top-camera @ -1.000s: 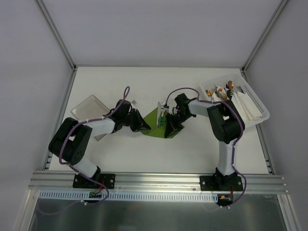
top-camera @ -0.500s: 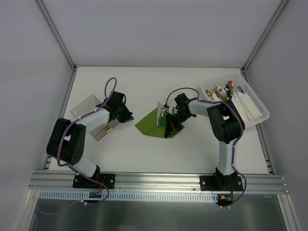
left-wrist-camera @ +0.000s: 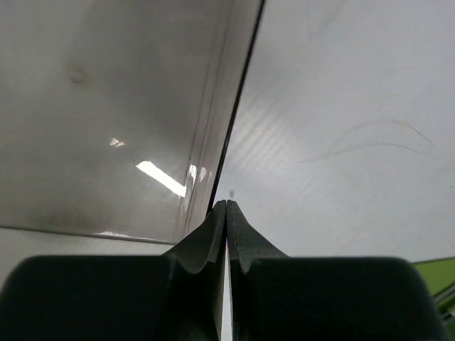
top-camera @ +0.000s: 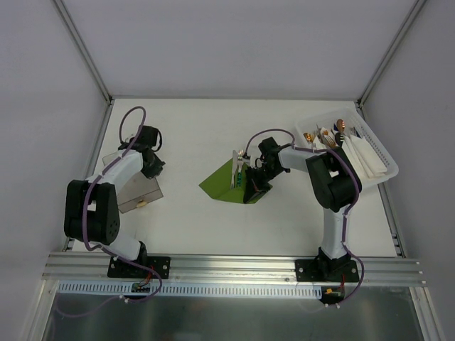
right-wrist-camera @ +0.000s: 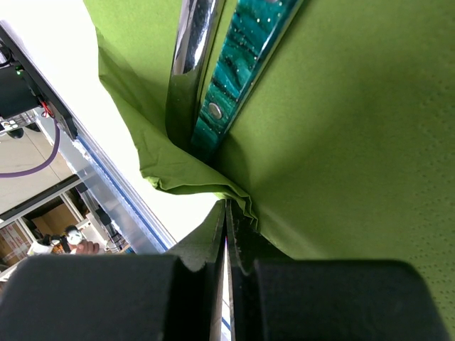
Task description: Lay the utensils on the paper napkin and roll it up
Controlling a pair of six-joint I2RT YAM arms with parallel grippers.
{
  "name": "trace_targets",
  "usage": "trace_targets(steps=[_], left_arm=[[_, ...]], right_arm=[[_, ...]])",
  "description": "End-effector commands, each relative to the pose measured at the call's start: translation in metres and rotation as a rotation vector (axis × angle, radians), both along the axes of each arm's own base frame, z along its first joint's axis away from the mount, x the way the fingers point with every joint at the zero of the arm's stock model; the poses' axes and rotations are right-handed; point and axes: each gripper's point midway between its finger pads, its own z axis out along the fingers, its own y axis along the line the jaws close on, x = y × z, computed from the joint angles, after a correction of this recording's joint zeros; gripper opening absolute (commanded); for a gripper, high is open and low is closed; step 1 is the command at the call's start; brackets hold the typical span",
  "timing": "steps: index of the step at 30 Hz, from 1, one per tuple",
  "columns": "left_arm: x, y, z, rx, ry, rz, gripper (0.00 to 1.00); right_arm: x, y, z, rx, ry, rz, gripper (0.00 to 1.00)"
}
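Note:
The olive-green paper napkin (top-camera: 219, 186) lies mid-table, its front corner lifted and folded up. The utensils (top-camera: 237, 169) lean in that fold. In the right wrist view they show as a silvery handle (right-wrist-camera: 193, 42) and a teal handle (right-wrist-camera: 245, 60) lying on the napkin (right-wrist-camera: 355, 142). My right gripper (top-camera: 250, 189) is shut, with a crumpled napkin edge pinched at its tips (right-wrist-camera: 226, 206). My left gripper (top-camera: 153, 168) is shut and empty, far left of the napkin. Its tips (left-wrist-camera: 226, 206) are at the edge of a clear plastic tray (left-wrist-camera: 106, 106).
The clear tray (top-camera: 131, 190) lies at the left of the table. A white basket (top-camera: 375, 158) with copper-tipped cutlery and white folded napkins stands at the back right. Frame posts rise at both back corners.
My left arm has swung left, away from the napkin's left corner to the clear tray. My right gripper and the lifted napkin fold have stayed where they were.

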Motion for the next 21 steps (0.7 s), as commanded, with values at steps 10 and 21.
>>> trace_targets(steps=[10,21], left_arm=[[-0.046,0.104,0.028,0.174,0.078,0.181,0.00],[0.009,0.024,0.077,-0.141,-0.289,-0.270,0.01]], right_arm=[[0.012,-0.007,-0.008,-0.043,-0.042,0.001,0.03],[0.012,-0.007,-0.006,-0.038,-0.048,0.002,0.03]])
